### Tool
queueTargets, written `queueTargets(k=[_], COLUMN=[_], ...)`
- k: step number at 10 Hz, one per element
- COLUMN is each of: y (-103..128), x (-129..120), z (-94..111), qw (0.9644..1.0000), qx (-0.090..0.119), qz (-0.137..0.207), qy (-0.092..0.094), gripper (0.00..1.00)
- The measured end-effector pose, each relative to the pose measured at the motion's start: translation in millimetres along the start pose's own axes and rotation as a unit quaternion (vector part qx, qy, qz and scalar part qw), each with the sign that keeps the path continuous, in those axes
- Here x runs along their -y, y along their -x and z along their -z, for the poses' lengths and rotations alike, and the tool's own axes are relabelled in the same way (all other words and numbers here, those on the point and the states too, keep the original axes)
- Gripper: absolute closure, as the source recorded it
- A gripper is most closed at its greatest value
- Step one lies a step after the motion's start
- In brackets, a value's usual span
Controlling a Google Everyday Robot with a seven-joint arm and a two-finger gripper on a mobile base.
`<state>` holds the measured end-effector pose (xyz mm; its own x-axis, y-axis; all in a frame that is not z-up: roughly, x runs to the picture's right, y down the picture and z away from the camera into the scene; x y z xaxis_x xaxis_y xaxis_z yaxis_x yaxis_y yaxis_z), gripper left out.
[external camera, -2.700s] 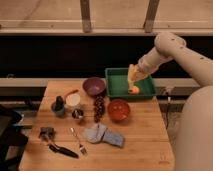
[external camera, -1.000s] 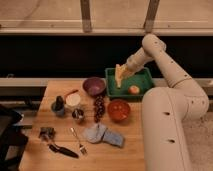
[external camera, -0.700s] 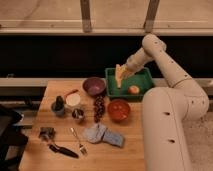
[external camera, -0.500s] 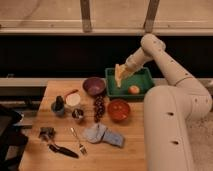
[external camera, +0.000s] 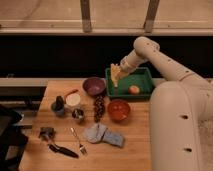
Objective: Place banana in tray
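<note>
The banana (external camera: 116,77), a pale yellow tapered piece, hangs from my gripper (external camera: 116,69) over the left end of the green tray (external camera: 144,78). The gripper is shut on the banana's upper end, and the banana points down toward the tray's left wall. The arm comes in from the upper right across the tray. A small round orange fruit (external camera: 134,89) lies inside the tray on its right half.
A purple bowl (external camera: 94,85) stands left of the tray and a red bowl (external camera: 119,109) in front of it. Dark grapes (external camera: 99,106), a blue-grey cloth (external camera: 103,135), a fork (external camera: 77,141), cups (external camera: 65,103) and a black tool (external camera: 55,145) lie on the wooden table (external camera: 135,150).
The arm has swung left, carrying the banana from the tray's right side to above its left end. Over the last second it has hardly moved.
</note>
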<state>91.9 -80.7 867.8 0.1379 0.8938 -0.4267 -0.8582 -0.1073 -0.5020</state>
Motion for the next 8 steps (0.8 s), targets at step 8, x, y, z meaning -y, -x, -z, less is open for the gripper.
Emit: queueTargets(k=[8], y=[0.6], x=[46.8], z=[-44.9], qw=[0.9974], qx=[-0.019], qz=[-0.062], qy=[-0.031], gripper=[0.62])
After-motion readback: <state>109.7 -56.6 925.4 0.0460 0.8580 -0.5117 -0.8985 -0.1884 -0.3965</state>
